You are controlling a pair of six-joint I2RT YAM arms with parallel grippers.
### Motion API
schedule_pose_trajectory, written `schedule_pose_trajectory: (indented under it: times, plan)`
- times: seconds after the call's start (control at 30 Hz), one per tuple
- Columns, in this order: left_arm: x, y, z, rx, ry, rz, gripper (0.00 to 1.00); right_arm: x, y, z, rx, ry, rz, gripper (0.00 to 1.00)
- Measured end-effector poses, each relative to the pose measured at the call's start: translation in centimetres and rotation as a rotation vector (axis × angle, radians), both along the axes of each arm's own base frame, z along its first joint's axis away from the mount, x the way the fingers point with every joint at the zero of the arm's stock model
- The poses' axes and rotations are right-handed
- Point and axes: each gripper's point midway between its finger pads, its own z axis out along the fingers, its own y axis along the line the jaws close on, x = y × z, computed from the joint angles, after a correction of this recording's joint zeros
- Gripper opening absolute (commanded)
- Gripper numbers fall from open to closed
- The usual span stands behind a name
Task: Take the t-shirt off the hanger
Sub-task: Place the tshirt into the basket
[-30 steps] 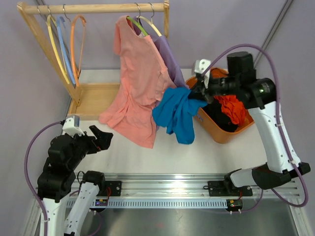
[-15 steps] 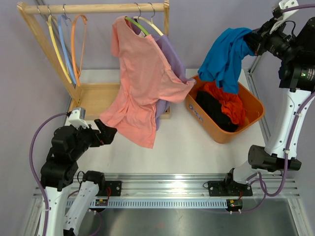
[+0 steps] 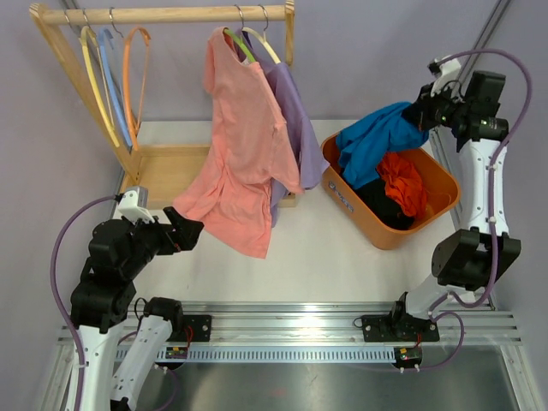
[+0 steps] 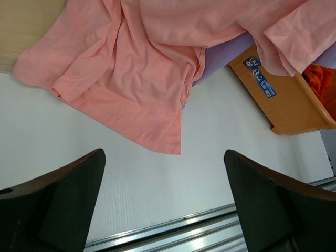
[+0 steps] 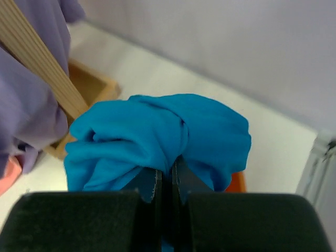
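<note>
Top external view: right jaws pinched tight on blue t-shirt (image 3: 377,141) over orange basket (image 3: 402,235), left jaws wide apart.

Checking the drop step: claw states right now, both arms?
Left claw: open, empty.
Right claw: shut on blue shirt.
</note>
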Motion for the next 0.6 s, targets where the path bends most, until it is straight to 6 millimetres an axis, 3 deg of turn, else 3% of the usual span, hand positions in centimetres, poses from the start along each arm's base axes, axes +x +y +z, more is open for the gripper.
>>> schedule_pose_trajectory:
  times: [0.17,0.27,0.43,0.6]
  plan:
    - [0.0,0.0,-0.1,0.000,0.001,0.000,0.99,0.3,-0.9,-10.8,-0.008,0.247,-0.011,0.00]
    - [0.1,0.0,-0.2,0.001,0.005,-0.001,0.99,-0.1,-0.9,-15.5,0.003,0.372,0.002,0.01]
    - [0.7,-0.2,-0.3,0.000,0.021,-0.008,0.99,-0.1,0.0,-20.2,-0.002,0.494,0.026,0.12]
    - [1.6,-0.6,-0.4,-0.008,0.034,-0.019,0.99,-0.9,4.4,-24.4,-0.049,0.593,0.105,0.16]
